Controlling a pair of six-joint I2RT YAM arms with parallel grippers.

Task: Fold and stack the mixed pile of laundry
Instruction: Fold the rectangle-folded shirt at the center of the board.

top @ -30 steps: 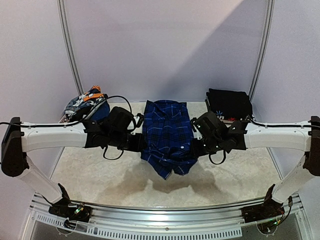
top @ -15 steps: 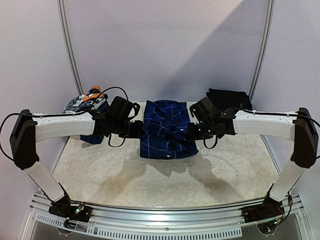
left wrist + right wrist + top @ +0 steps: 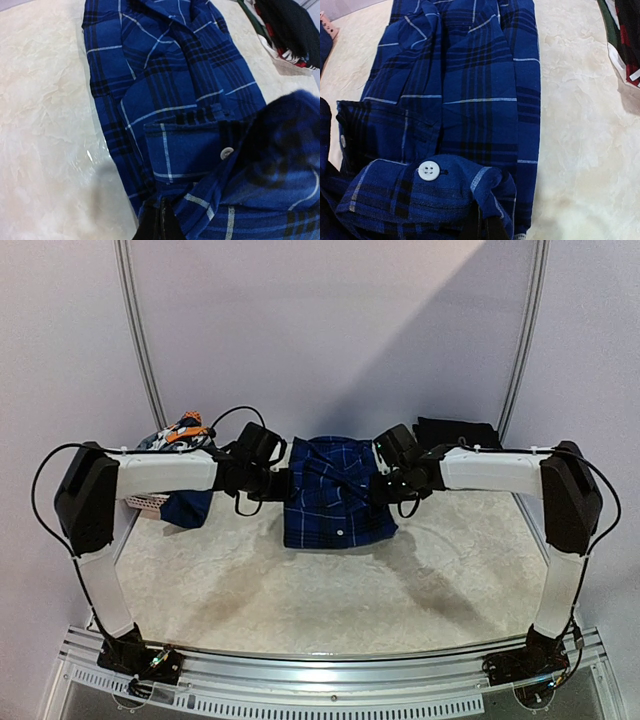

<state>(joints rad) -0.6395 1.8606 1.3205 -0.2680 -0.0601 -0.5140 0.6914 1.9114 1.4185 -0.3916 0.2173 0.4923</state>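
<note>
Folding step: the shirt (image 3: 335,502) looks mid-fold, its near hem lifted off the bench (image 3: 330,590) and carried over its own body toward the collar.
Shirt: blue plaid, at the far middle of the bench, collar toward the back wall. The far half lies flat, while the near edge is doubled over and held up at both sides.
Left fingers (image 3: 149,227): clenched on the shirt's left edge. The wrist view shows plaid cloth bunched over them, with a buttoned cuff or placket just beyond.
Right fingers (image 3: 470,227): clenched on the shirt's right edge, with a rolled hem and a white button just above them.
Done: a black stack (image 3: 458,445) sits at the far right corner and appears folded. The wrist views show red, green and white cloth at its edge, so it may hold more than one piece.
Left to do: the pile (image 3: 175,435) at the far left, with its grey, white and orange pieces, looks unfolded. A dark blue piece (image 3: 185,508) hangs below it beside the basket (image 3: 145,502).
Progress: the task is judged roughly midway. The shirt's fold is not yet laid down or pressed, the shirt is not yet stacked, and the left pile remains.
Unclear: how many garments the pile holds cannot be told.
</note>
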